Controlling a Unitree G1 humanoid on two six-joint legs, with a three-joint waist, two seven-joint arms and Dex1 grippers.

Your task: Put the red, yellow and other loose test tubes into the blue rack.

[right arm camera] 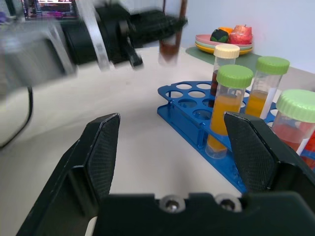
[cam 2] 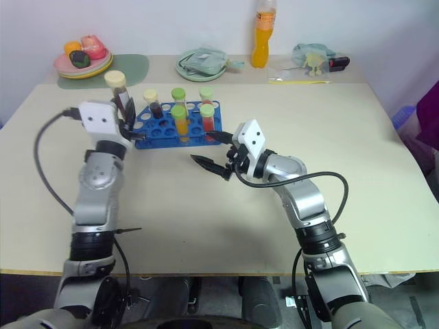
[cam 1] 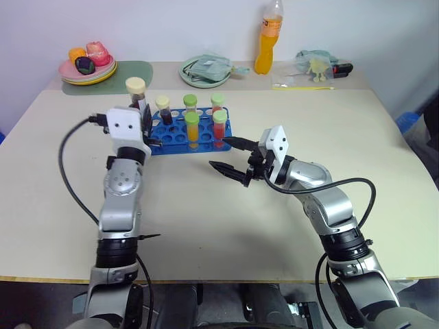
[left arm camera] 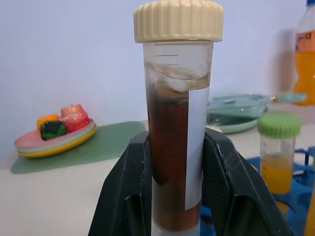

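Note:
My left gripper is shut on a dark brown test tube with a cream cap and white label. It holds the tube upright just above the left end of the blue rack. Several capped test tubes stand in the rack, among them a yellow one, a red one and a dark one with a cream cap. My right gripper hangs open and empty just in front of the rack's right end, pointing toward it. In the right wrist view the rack lies ahead between the spread fingers.
A tall orange drink bottle stands at the back edge. Beside it sit a round green plate holding a cloth and some small items. Stacked plates with toy fruit rest on a green mat at back left.

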